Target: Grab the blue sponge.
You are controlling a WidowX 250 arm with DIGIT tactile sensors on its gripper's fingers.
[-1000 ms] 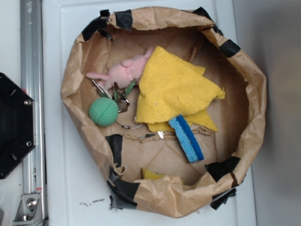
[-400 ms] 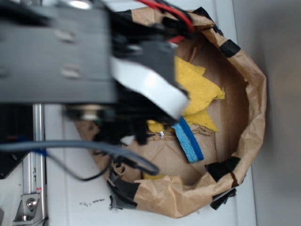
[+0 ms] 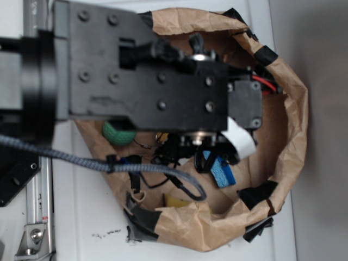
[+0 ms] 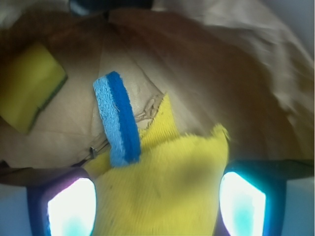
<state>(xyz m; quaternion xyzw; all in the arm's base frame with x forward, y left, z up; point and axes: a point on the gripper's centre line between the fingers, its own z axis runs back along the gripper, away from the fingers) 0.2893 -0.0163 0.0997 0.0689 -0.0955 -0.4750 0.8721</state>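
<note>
Hand (image 4: pixel 157 196) spread wide over the yellow cloth (image 4: pixel 167 191), holding nothing, blue sponge (image 4: pixel 117 119) on the floor of the paper bowl (image 3: pixel 288 109), one end on the cloth's edge, clear of both fingers (image 4: pixel 71 206), yellow sponge (image 4: pixel 29 83) and green ball (image 3: pixel 117 133) apart.

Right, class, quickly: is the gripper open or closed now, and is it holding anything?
Gripper: open and empty, its fingers spread wide over the yellow cloth; the blue sponge lies ahead, untouched.
</note>
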